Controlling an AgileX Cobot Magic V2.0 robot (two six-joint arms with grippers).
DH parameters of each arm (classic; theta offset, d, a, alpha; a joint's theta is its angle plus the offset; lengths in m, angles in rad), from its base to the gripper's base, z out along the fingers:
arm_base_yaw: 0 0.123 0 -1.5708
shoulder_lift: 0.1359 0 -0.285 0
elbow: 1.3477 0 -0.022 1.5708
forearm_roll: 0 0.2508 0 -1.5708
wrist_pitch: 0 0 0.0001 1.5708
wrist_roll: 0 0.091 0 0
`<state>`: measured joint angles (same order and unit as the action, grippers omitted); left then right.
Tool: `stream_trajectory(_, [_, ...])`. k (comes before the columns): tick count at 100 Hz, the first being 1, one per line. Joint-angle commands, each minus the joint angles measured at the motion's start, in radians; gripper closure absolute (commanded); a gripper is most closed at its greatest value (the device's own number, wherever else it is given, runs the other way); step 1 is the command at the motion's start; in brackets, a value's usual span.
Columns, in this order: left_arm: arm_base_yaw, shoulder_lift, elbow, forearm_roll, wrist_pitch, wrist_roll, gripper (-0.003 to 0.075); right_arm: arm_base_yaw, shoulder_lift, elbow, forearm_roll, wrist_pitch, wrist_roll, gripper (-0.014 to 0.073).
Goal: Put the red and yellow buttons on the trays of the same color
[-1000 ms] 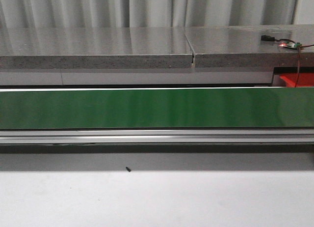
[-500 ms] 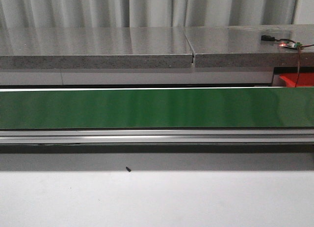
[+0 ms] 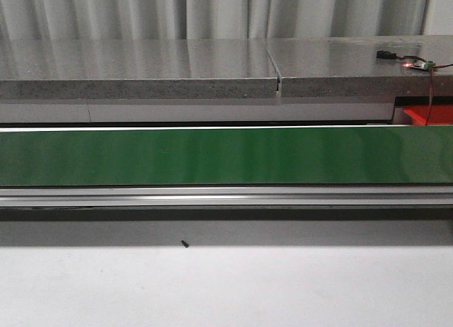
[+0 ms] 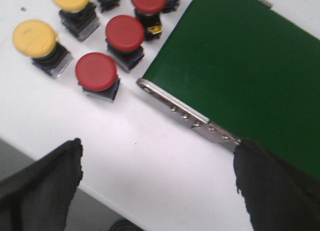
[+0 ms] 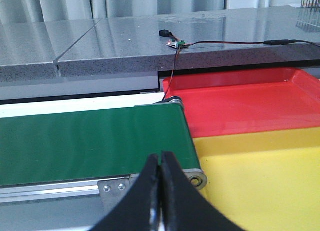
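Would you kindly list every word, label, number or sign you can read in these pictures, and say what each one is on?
None can be read.
Red buttons and yellow buttons: caps plain; bases blurred.
Green belt: no marking.
Red tray and yellow tray: no lettering.
Small circuit board on the grey counter: too small to tell.

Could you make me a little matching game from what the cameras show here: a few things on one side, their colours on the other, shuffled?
Things:
1. belt
2. far tray
3. near tray
4. left gripper fingers

Colours:
A. yellow
B. black
C. green
D. red

Pairs: 1-C, 2-D, 3-A, 4-B
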<state>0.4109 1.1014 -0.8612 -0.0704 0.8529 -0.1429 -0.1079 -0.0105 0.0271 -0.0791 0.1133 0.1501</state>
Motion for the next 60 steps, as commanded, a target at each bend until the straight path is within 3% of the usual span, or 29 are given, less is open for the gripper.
stream_trajectory(1, [0.042,0.018,-0.035,-0.013,-0.018,-0.006,0.0121,-0.002,-0.021,-0.014,-0.008,-0.077,-0.004,0.0661])
stream_trajectory(16, [0.095,0.082,-0.035,-0.013,-0.015,-0.002,0.0121,-0.002,-0.021,-0.014,-0.008,-0.077,-0.004,0.0661])
stream_trajectory(40, [0.098,0.206,-0.036,-0.008,-0.058,0.004,0.0123,-0.002,-0.021,-0.014,-0.008,-0.077,-0.004,0.0661])
stream_trajectory(60, [0.098,0.273,-0.036,-0.008,-0.132,0.004,0.0241,-0.002,-0.021,-0.014,-0.008,-0.077,-0.004,0.0661])
